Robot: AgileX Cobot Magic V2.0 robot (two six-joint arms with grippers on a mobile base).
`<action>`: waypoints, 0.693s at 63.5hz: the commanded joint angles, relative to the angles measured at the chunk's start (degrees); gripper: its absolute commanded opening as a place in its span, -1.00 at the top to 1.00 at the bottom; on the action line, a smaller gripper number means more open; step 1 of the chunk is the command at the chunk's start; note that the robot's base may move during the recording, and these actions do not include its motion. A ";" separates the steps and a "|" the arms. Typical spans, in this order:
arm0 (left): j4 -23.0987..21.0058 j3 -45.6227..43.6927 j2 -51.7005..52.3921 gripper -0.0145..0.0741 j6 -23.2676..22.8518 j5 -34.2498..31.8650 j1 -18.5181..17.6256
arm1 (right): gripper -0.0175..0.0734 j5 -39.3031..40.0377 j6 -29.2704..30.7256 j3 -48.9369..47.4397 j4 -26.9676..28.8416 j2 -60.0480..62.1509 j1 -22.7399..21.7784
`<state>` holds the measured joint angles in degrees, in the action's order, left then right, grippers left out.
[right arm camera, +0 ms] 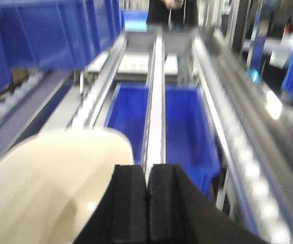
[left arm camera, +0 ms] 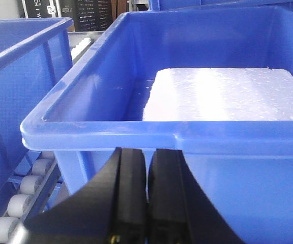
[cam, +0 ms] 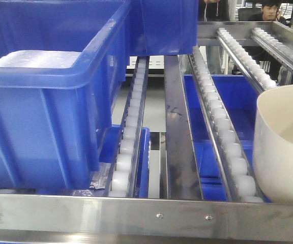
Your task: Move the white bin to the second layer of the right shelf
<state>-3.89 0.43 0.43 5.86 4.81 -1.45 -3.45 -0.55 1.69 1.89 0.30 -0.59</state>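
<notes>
The white bin [cam: 284,147] shows at the right edge of the front view, its bottom down at the roller track [cam: 223,132] of the right shelf second layer, just behind the flat screwed front rail [cam: 136,216]. In the right wrist view the bin [right arm camera: 60,183] fills the lower left, and its right wall runs beside the fingers of my right gripper [right arm camera: 147,168], which is shut on nothing. My left gripper [left arm camera: 147,150] is shut on nothing, close in front of the rim of a blue crate [left arm camera: 136,127].
The large blue crate [cam: 39,127] with a white foam slab [cam: 34,58] takes the left half of the level. Another blue crate [cam: 167,25] sits behind it. A steel strip [cam: 179,152] divides the lanes. A lower blue crate [right arm camera: 182,122] lies beneath. A person [cam: 271,10] sits behind the rack.
</notes>
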 commanded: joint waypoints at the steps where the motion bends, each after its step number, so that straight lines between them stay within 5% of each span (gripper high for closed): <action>1: -0.35 2.11 0.75 0.48 -0.15 -4.81 -0.22 | 0.49 1.89 -0.64 -0.91 0.03 1.30 0.55; 44: -0.35 2.11 0.75 0.48 -0.15 -4.81 -0.22 | 0.49 4.41 -0.64 -0.91 0.03 1.45 2.14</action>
<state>-3.89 0.43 0.43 5.86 4.81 -1.45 -4.51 -1.14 1.69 1.89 0.59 1.37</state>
